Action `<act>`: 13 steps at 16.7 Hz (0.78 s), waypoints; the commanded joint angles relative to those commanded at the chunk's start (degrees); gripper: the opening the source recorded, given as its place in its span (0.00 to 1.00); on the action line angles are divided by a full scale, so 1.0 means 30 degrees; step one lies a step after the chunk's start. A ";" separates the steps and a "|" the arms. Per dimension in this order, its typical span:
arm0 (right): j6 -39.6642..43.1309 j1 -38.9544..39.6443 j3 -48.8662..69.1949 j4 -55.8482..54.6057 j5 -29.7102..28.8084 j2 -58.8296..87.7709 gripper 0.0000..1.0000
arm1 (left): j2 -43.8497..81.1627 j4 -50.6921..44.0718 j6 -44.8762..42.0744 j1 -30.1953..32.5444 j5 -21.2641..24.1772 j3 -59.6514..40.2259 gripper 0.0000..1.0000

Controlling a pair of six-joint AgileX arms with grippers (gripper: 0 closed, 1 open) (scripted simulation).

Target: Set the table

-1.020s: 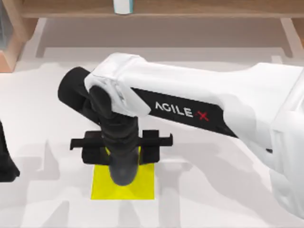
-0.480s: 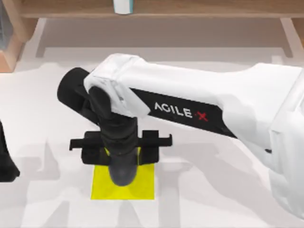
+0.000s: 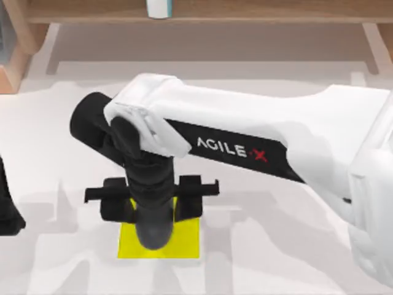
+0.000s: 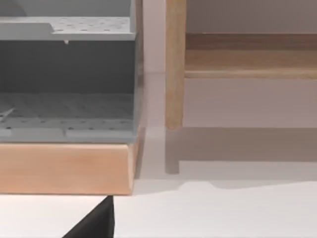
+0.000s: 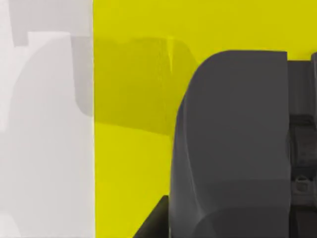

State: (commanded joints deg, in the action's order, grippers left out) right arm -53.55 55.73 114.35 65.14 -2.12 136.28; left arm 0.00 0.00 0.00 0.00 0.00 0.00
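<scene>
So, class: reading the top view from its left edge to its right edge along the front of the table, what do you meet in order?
Black left arm → bare white table → small yellow square mat → white right arm.

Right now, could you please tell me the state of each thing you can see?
Right hand: above the yellow mat.
Yellow mat: flat on the table, partly covered by the right arm.
Table: white, holding the mat.
Wooden shelf: along the table's far edge.
Left arm: parked at the table's left edge.
</scene>
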 joint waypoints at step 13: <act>-0.0246 -0.0270 0.0066 -0.0778 -0.0830 0.0099 0.00 | 0.0000 0.0000 0.0000 0.0000 0.0000 0.0000 1.00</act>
State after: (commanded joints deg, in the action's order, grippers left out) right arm -54.29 54.92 114.55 62.80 -4.61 136.58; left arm 0.00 0.00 0.00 0.00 0.00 0.00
